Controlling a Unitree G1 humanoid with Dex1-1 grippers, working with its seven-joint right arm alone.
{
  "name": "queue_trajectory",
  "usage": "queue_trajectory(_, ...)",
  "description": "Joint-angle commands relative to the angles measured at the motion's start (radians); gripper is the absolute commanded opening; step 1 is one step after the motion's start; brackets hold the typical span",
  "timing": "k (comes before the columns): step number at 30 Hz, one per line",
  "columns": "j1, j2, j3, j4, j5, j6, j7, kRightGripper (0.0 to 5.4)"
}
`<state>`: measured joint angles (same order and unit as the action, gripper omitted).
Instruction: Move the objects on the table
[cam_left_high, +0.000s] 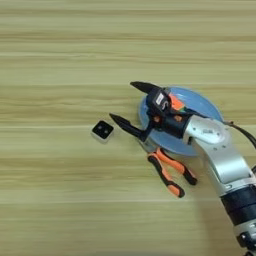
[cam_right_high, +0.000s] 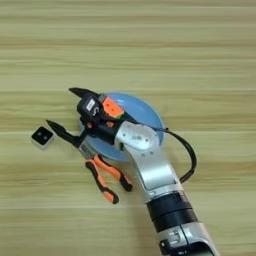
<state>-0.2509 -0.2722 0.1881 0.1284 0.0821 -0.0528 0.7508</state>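
Over blue plate (cam_left_high: 200, 102), right gripper (cam_left_high: 127, 102) reaching leftward, fingers spread

- Pliers (cam_left_high: 169, 173): needle-nose, with orange-and-black handles, lying flat on the worktop (cam_left_high: 65, 60). The handles splay toward the lower right; the metal jaw end points up-left and reaches the near rim of the blue plate (cam_left_high: 205, 102).
- Small white-edged square block with a black top face (cam_left_high: 102, 130): flat on the worktop, left of the pliers and apart from them.
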Motion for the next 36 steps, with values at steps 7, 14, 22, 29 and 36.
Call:
queue_trajectory(7,-0.056,0.049,0.029,0.014,0.006,0.013,0.007,5.38)
queue_trajectory(14,-0.053,0.064,0.076,0.051,-0.041,0.001,0.003,5.38)
queue_trajectory(22,-0.065,0.090,0.102,0.117,-0.083,-0.006,-0.018,5.38)
queue_trajectory(29,-0.076,0.107,0.111,0.178,-0.107,-0.028,-0.031,5.38)
queue_trajectory(36,-0.084,0.123,0.114,0.213,-0.121,-0.047,-0.035,4.58)
